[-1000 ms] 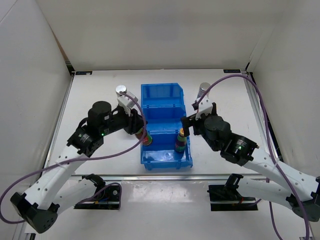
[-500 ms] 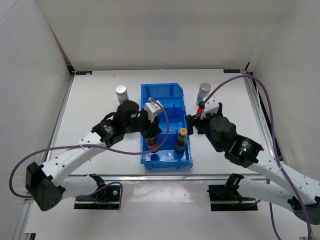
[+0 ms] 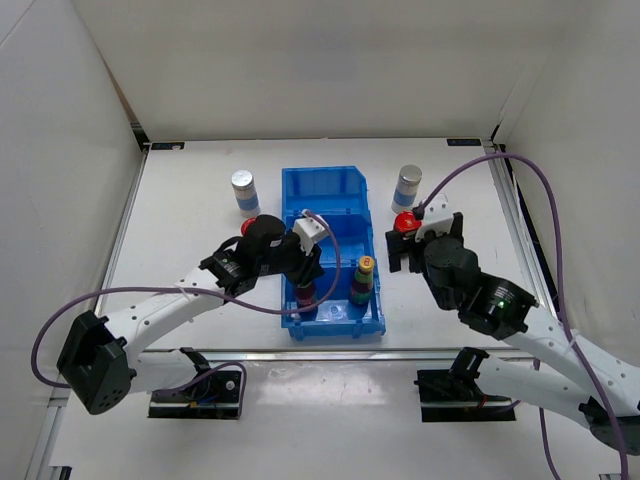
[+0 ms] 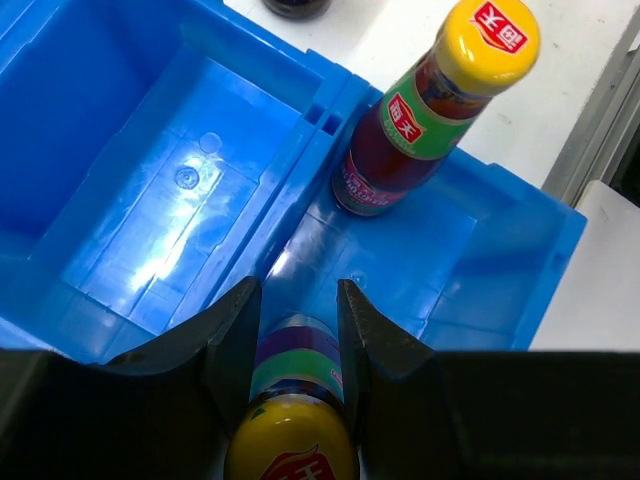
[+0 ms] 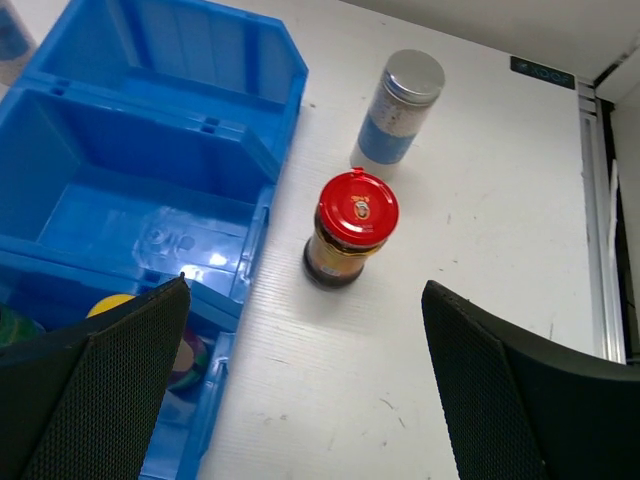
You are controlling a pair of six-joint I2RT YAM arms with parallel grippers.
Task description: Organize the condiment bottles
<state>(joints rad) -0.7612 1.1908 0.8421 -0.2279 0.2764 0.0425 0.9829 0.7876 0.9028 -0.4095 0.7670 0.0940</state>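
Note:
My left gripper (image 4: 293, 315) is shut on a slim green-labelled, yellow-capped bottle (image 4: 293, 400) inside the nearest compartment of the blue bin (image 3: 335, 180); from above the left gripper (image 3: 305, 275) is over that bottle (image 3: 305, 295). A second yellow-capped bottle (image 4: 430, 110) stands upright in the same compartment (image 3: 363, 280). My right gripper (image 5: 305, 380) is open over the table right of the bin, with a red-capped dark jar (image 5: 350, 230) just ahead of it (image 3: 404, 222). Another red cap (image 3: 247, 226) peeks out behind the left arm. Silver-lidded white-blue bottles stand left (image 3: 243, 192) and right (image 3: 406, 187) of the bin.
The bin's middle (image 5: 150, 200) and far compartments hold nothing. White walls close in the table on three sides, and a metal rail (image 5: 600, 230) runs along its right edge. The arms' purple cables loop over the table on both sides.
The left arm has carried its bottle from the bin's left wall into the nearest compartment. The right gripper has drawn back from the bin to the right, above the red-capped jar.

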